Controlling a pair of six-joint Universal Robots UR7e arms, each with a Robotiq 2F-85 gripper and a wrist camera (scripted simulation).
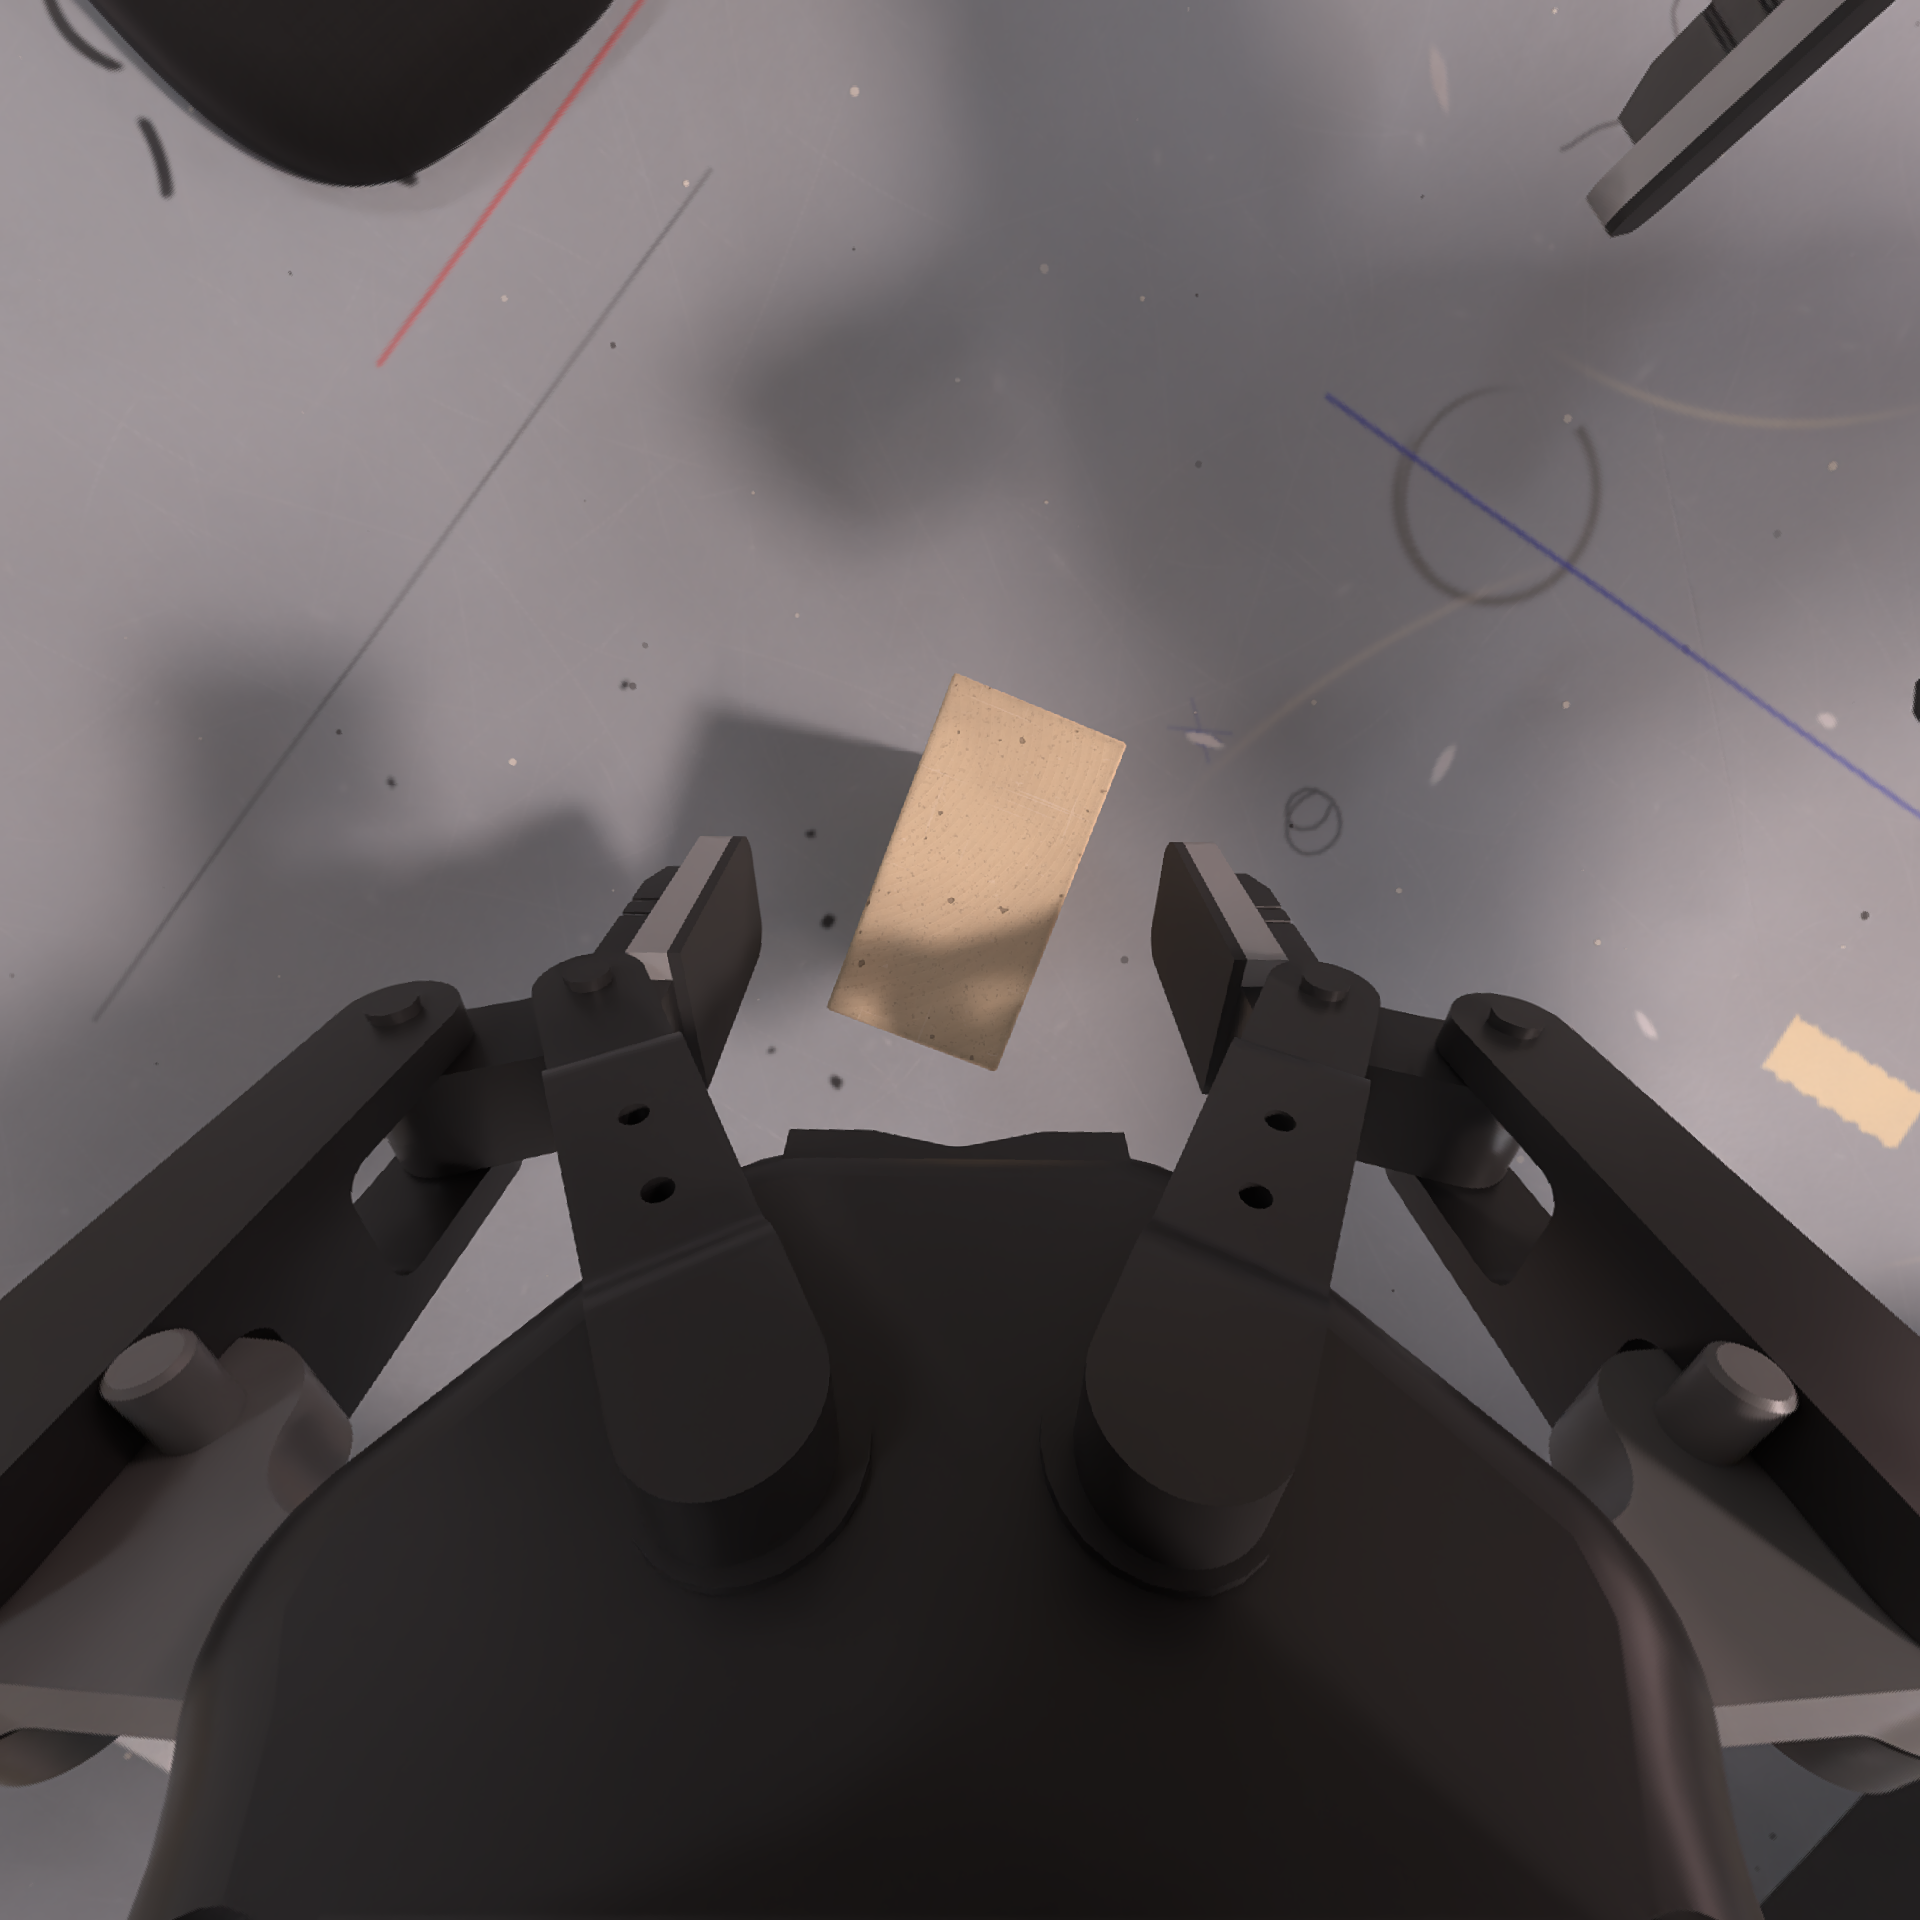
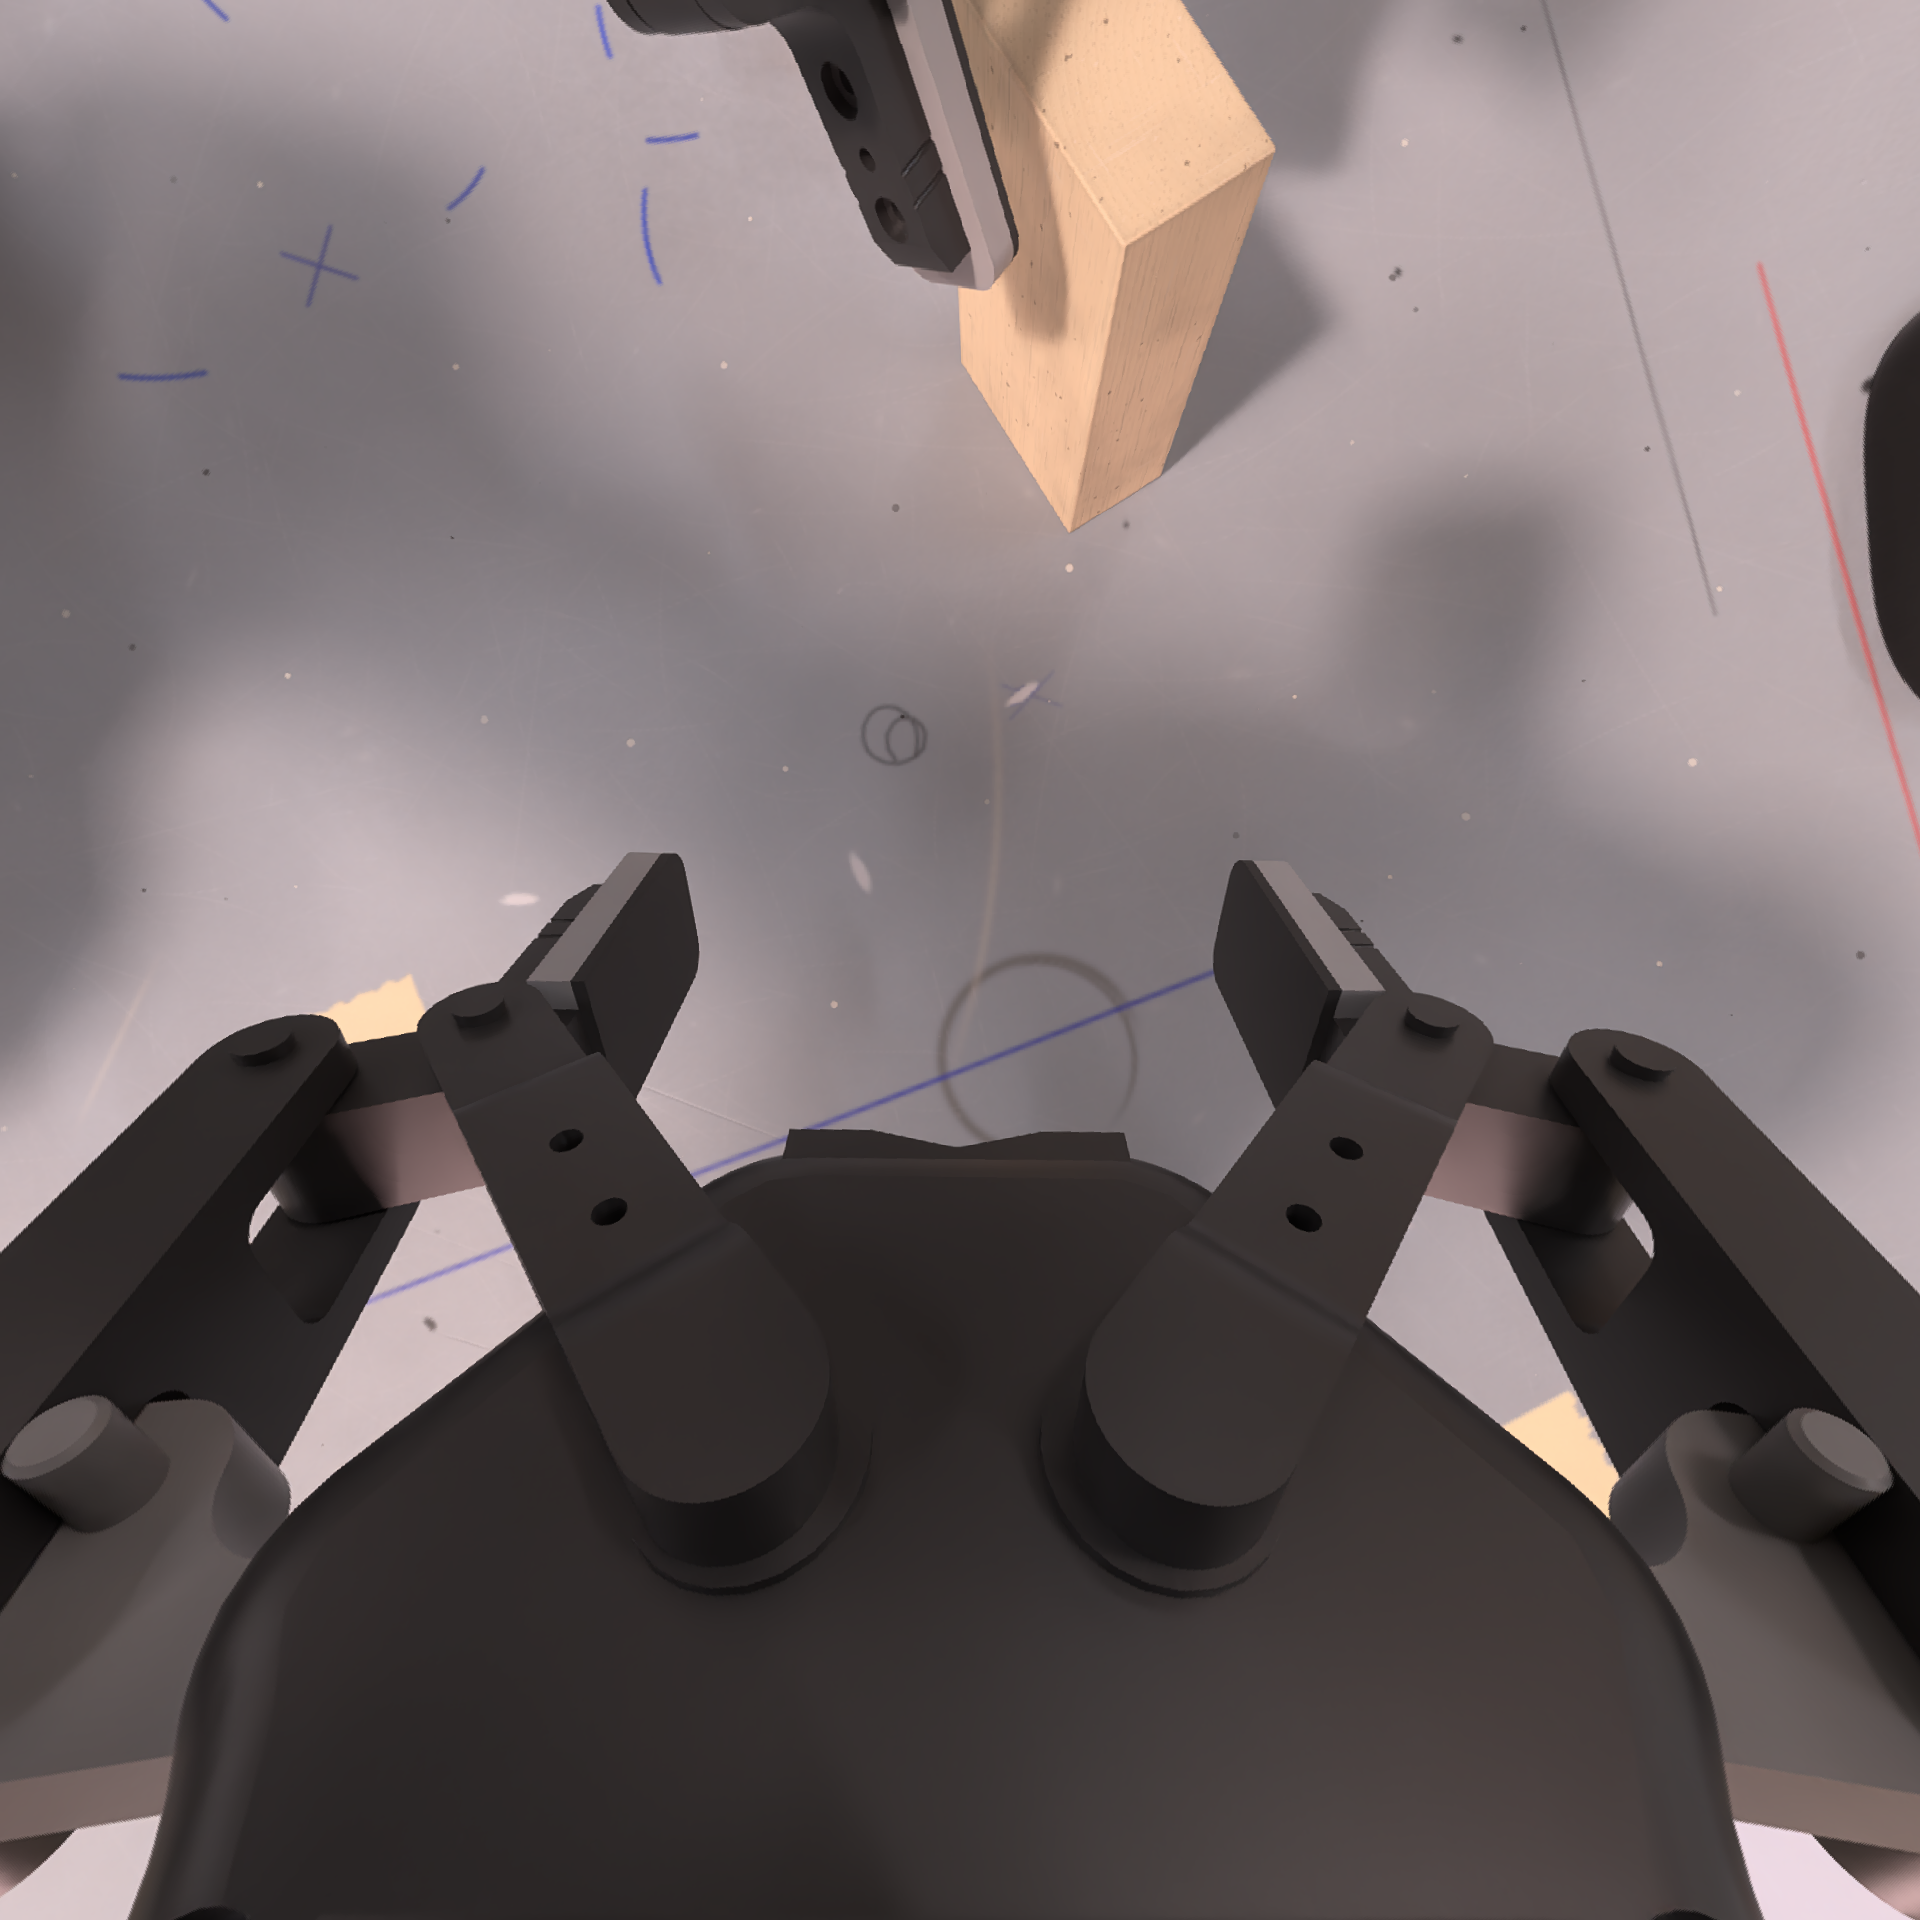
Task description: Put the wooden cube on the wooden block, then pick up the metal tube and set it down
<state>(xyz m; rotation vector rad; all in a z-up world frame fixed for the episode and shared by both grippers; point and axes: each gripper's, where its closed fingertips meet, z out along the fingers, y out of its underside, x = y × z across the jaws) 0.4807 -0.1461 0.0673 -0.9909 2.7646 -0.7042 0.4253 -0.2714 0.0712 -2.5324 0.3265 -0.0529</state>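
Note:
A tall pale wooden block (image 1: 977,873) stands on end on the grey table; I look down on its rectangular top face. My left gripper (image 1: 956,883) is open, one finger on each side of the block's top, with a gap on both sides. In the right wrist view the block (image 2: 1122,343) stands at the top, with one left finger (image 2: 925,156) beside its upper part. My right gripper (image 2: 951,935) is open and empty above bare table, nearer than the block. No wooden cube or metal tube shows in either view.
A dark rounded object (image 1: 343,83) lies at the far left and also shows at the right wrist view's right edge (image 2: 1896,520). Part of the right gripper (image 1: 1745,104) shows at the top right. A beige tape strip (image 1: 1839,1081) lies flat on the marked table.

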